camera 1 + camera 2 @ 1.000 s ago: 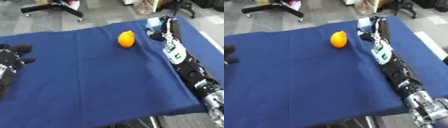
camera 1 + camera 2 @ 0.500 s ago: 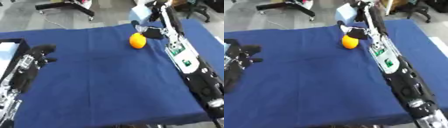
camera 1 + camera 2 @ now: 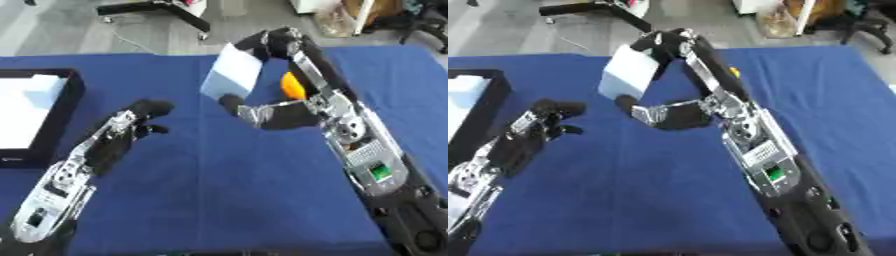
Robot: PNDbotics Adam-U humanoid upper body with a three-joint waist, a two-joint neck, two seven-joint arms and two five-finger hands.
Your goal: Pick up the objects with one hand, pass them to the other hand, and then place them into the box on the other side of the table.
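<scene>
My right hand [image 3: 293, 114] reaches in from the lower right and is shut on a pale white-blue box [image 3: 232, 75]. Its fingers [image 3: 297, 52] curl over the box's top and its thumb sits under the bottom edge, so the box hangs tilted above the middle of the blue table [image 3: 219, 190]. An orange [image 3: 291, 86] lies on the cloth behind that hand, partly hidden by the fingers. My left hand [image 3: 122, 132] is raised on the left with relaxed fingers, empty, a short way left of and below the box.
A black-walled box [image 3: 74, 92] with white contents [image 3: 26, 107] sits at the table's left edge. Beyond the far edge are grey floor and a black chair base [image 3: 157, 7]. My right forearm [image 3: 376, 170] lies along the table's right side.
The view has swung left, bringing the black box in. My right hand has carried the pale box from near the orange leftward over the table's middle; my left hand has dipped slightly.
</scene>
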